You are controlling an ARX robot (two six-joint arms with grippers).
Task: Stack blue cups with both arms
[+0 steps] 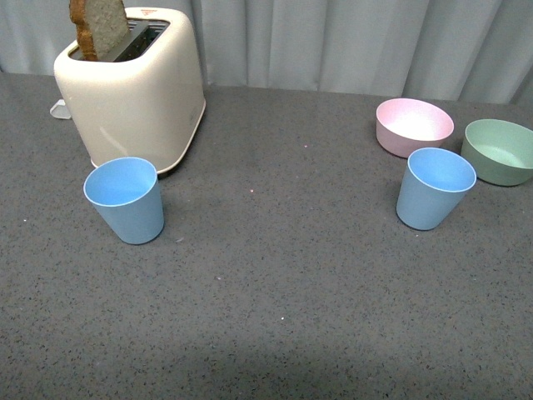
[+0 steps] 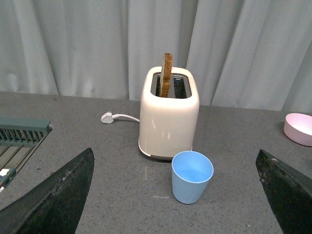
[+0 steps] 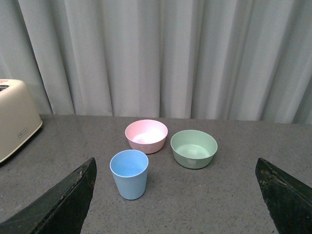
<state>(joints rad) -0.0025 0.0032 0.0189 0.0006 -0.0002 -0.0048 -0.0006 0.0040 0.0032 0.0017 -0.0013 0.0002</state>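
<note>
Your left gripper (image 2: 174, 152) is spread wide, a light blue tapered plastic cup (image 2: 191, 178) just ahead of it, and your right gripper (image 3: 175, 161) is spread too, the matching blue cup (image 3: 129, 174) ahead.

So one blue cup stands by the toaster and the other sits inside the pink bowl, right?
No: the other blue cup stands in front of the pink bowl, not inside it, as the front view shows. The toaster part is right.
</note>
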